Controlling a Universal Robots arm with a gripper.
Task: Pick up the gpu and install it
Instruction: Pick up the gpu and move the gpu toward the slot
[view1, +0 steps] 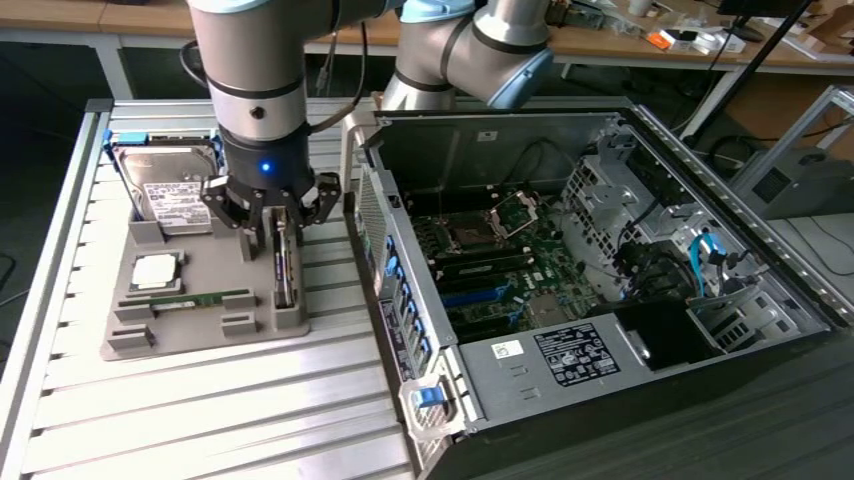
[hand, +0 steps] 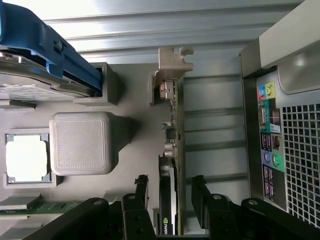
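From where I stand, the arm hangs over a grey holder tray (view1: 200, 325) on the slatted worktop (view1: 200, 410), at the exterior view's left of the open computer case (view1: 527, 375). The gpu (view1: 283, 268) stands on edge in a slot of that tray, so it shows as a narrow dark strip. Its silvery end bracket (hand: 172, 62) points away from the wrist.

The end effector (view1: 276, 232) sits low over the card with its jaws spread wide, one on each side. In the wrist view the fingers (hand: 142, 192) straddle the gpu (hand: 176, 125) with a gap on both flanks, so nothing is gripped yet.

A hard drive (view1: 167, 190), a square processor chip (view1: 156, 270) and a green memory stick (view1: 187, 298) share the tray, apart from the card. Inside the case the motherboard (view1: 494, 270) lies exposed.

To my eye the card is light and stiff but delicate. Small parts stud its faces, and the connector edge would not forgive a knock or a twist. I judge the flat faces near the middle of its length to be the sensible hold. The pinch should be square and firm enough to stop the thin board pivoting, and it should stay clear of the bracket. The smooth faces may slip under a light squeeze.
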